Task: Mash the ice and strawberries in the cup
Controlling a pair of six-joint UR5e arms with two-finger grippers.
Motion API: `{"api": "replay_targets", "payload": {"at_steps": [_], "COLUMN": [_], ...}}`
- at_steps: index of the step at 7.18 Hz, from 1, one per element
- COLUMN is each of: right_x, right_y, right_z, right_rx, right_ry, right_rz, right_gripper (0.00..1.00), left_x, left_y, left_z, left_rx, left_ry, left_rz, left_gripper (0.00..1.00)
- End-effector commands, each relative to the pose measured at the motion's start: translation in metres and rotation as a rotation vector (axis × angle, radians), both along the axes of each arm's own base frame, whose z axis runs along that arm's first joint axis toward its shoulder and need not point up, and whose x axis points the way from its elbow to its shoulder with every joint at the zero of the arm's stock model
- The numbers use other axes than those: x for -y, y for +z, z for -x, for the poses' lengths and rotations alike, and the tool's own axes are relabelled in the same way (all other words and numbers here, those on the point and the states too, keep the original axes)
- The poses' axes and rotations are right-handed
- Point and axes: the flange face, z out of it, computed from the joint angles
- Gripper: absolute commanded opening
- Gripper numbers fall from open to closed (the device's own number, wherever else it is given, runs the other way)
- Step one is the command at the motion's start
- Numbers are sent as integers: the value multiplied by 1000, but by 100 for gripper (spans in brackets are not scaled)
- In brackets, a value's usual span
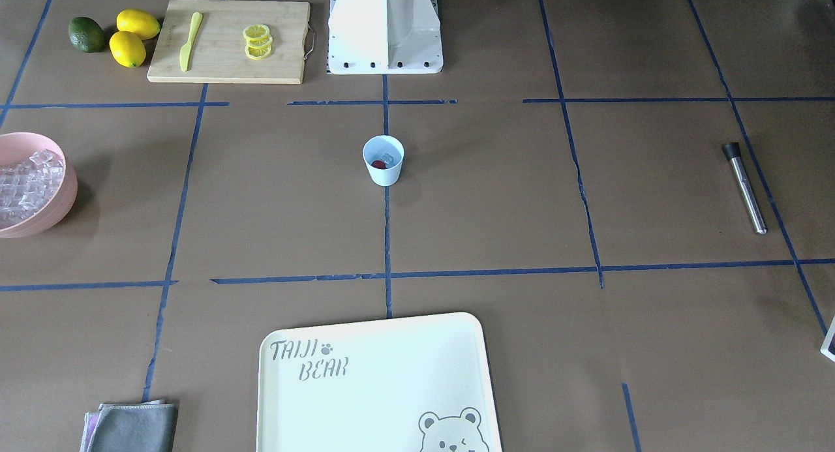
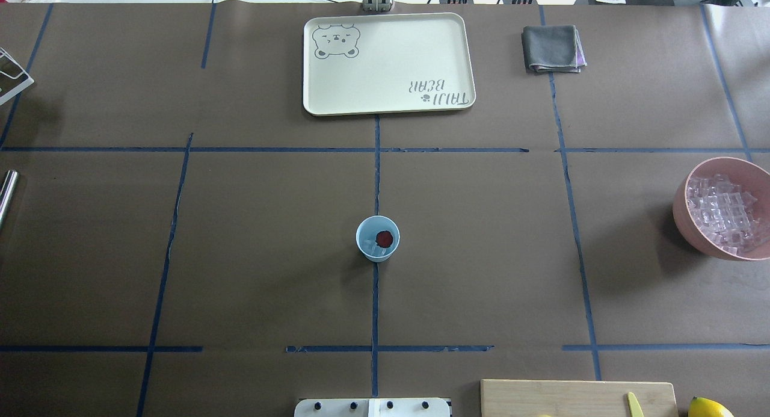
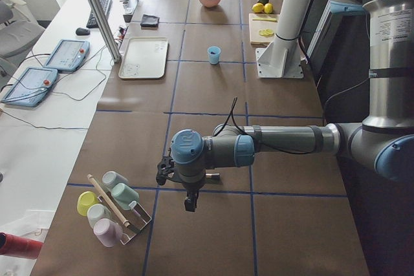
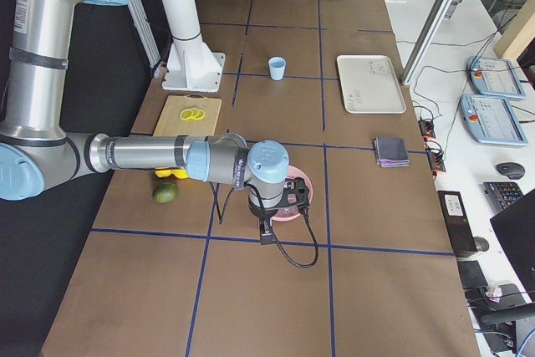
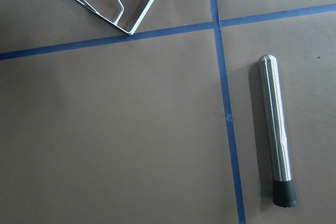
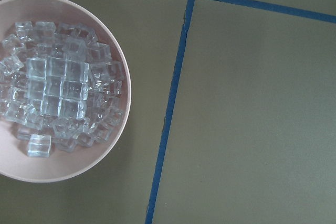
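Light-blue cup (image 1: 383, 175) upright, mouth up; strawberry (image 1: 378, 164), ice (image 1: 388, 157) inside.

The left arm (image 3: 284, 140) stretches level, well out to the pedestal's (image 3: 279, 63) left, the left pincer (image 3: 189, 205) pointing down above the bench (image 3: 213, 98). The right arm (image 4: 142, 155) mirrors it on the pedestal's other side, the right pincer (image 4: 266, 237) pointing down too. Both pincers are open.

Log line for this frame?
cup: upright, strawberry, ice inside | muddler: on table, unheld | left pincer, right pincer: open | mash: not started
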Motion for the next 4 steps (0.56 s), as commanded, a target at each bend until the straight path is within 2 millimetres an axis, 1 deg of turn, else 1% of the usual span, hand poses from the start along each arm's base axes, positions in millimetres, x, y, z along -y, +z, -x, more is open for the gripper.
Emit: {"api": "replay_targets", "payload": {"at_steps": [1,3,4], "right_x": [0,0,0], "right_y": [0,0,-1], "right_z": [0,0,0], "right_rx": [1,0,1], "right_ry": [0,0,1], "right_rz": [0,0,0], "right_gripper": [99,99,100], "left_x": [-2,-3,-6], "left_y": [2,0,0], "left_z": [0,0,0], "left_rx": [0,0,0], "left_ry": [0,0,0], "left_rz": [4,1,2], "left_gripper": [100,100,100]}}
